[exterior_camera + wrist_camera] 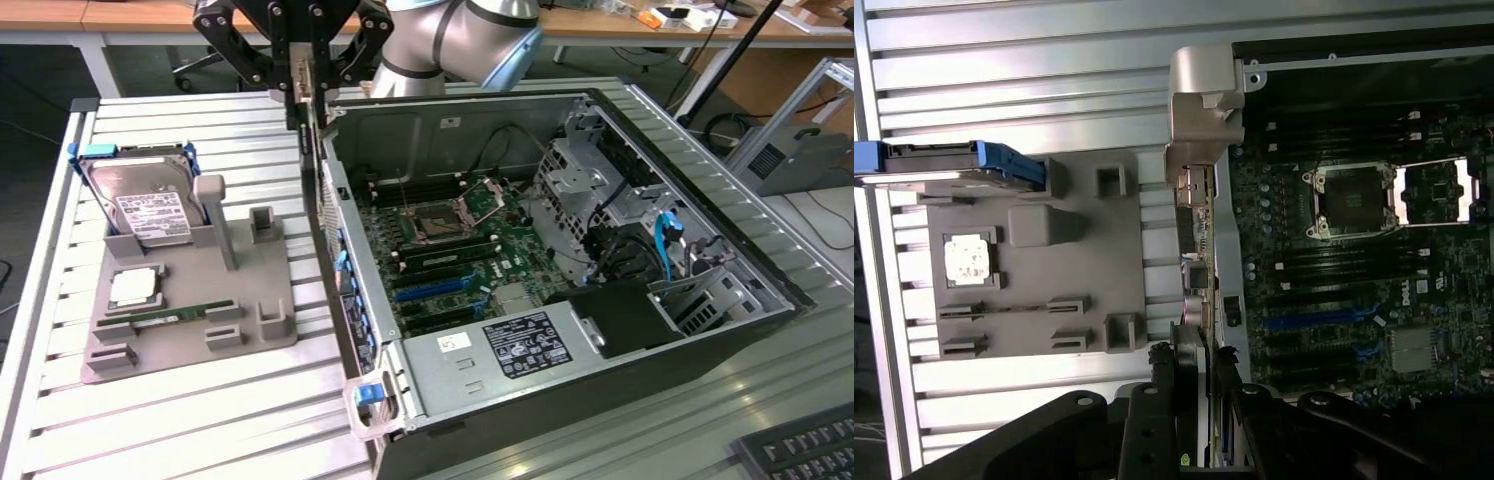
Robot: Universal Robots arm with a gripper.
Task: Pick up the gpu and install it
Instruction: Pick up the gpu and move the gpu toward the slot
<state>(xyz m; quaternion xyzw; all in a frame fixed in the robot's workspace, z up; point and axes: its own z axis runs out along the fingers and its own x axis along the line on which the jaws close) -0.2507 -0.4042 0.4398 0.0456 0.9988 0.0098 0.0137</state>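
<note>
The gripper hangs at the far end of the scene, clamped on the gpu. The card is pinched between the black fingers and hangs edge-on below them. It is in the air over the far end of the computer case's wall on the exterior view's left. It is clear of the motherboard and not seated in any slot.

In the wrist view the gpu runs as a thin strip out from the gripper, with its silver bracket at the outer end. The strip lies along the line between the case and the grey fixture tray.

The case lies open on its side on the slatted table. The motherboard shows an open CPU socket and, nearer, a blue expansion slot.

On the exterior view's left, just beside the case, the fixture tray sits on the table. A hard drive with blue rails stands at its far end. A processor chip lies nearer, and a memory stick lies nearer still.
</note>
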